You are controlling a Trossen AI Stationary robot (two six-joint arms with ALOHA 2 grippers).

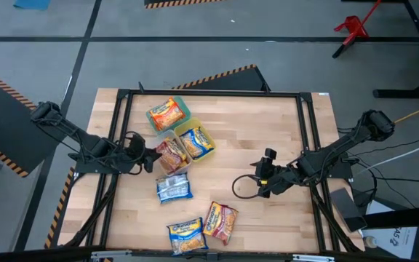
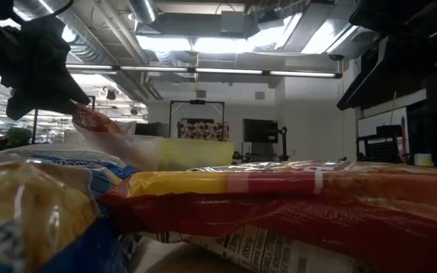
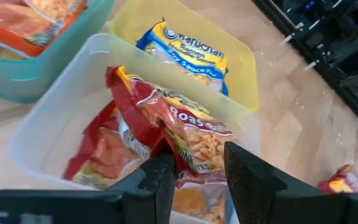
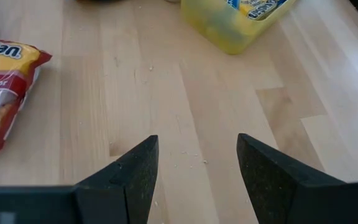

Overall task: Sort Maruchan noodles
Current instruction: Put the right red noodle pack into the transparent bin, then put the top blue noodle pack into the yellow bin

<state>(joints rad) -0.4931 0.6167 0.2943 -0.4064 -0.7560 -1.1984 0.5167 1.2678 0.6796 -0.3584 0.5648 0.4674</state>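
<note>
The left gripper (image 3: pixel 194 171) is opening to let go of a crinkly red-brown Maruchan ramen packet (image 3: pixel 173 127) in the clear plastic container (image 3: pixel 55 118). The packet rests crumpled, its wrapper creased, with a printed noodle picture and white lettering on the red panel. A second red-brown packet (image 3: pixel 101 155) lies inside the same clear container beneath it.

Beside that container, the yellow plastic container (image 1: pixel 202 129) holds a blue-and-yellow ramen packet (image 3: pixel 185 53), lying flat. The green plastic container (image 1: pixel 182 108) at the far side holds an orange ramen packet (image 1: pixel 166 113).

Three packets lie loose on the light wooden table (image 1: pixel 268 131). A blue-and-white packet (image 1: pixel 174 188) sits just in front of the clear container. Nearer the front edge, another blue-and-yellow packet (image 1: pixel 186 234) and a red-and-yellow packet (image 1: pixel 220 221) lie side by side, touching or nearly so.

The right gripper (image 4: pixel 194 168) hovers low over bare wood towards the right of the table, its fingers spread apart with nothing between them, well apart from the containers.
</note>
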